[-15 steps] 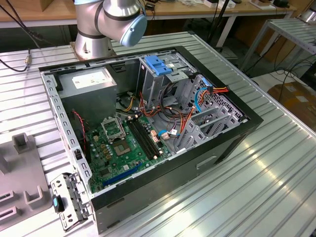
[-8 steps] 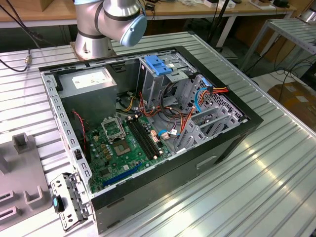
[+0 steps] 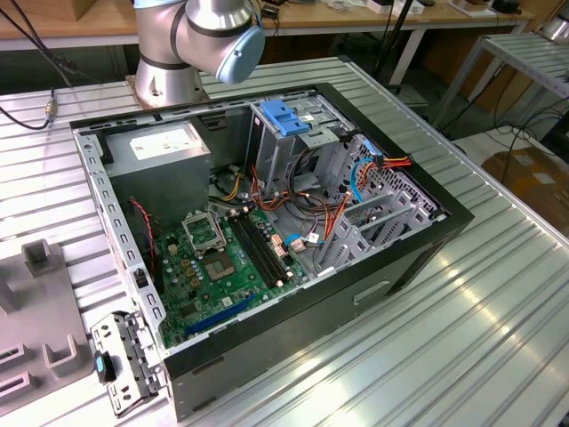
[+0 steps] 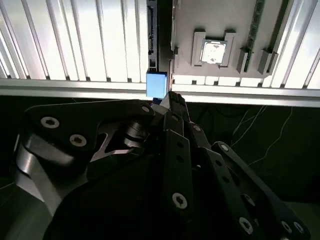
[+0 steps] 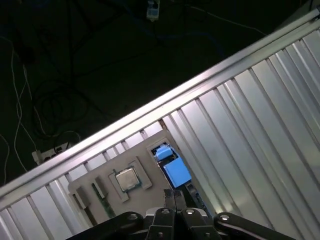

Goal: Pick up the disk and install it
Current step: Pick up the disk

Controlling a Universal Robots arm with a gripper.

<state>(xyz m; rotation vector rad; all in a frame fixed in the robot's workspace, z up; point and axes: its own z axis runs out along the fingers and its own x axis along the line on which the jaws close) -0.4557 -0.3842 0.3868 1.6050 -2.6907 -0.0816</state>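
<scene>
The ribbed aluminium table (image 3: pixel 444 338) carries everything, and its grooves run bright under the lights in both wrist views. Past its edge the floor is dark, strewn with loose cables and a white power strip (image 5: pixel 52 148); wooden benches line the room behind.

An open black computer case (image 3: pixel 293 347) lies on its side, baring a green motherboard (image 3: pixel 213 267), a grey metal power supply box (image 3: pixel 164 147) and a blue plastic drive-bay latch (image 3: pixel 284 116). The silver robot arm (image 3: pixel 200 36) is cut off by the frame above its blue-capped joint.

A flat grey fixture plate (image 4: pixel 185 20) (image 5: pixel 132 155) lies on the table. The dark linked gripper (image 4: pixel 170 97) (image 5: pixel 175 196) hangs above it, fingertips drawn together with nothing visible between them.

The disk (image 4: pixel 156 84) (image 5: pixel 172 167) stands on edge in a slot beside the plate, showing as a thin dark strip with a blue plastic rail, partly hidden behind the gripper. Whether the two touch cannot be told.

A small square silver processor chip (image 4: pixel 213 51) (image 5: pixel 127 179) sits in the plate's recess.
</scene>
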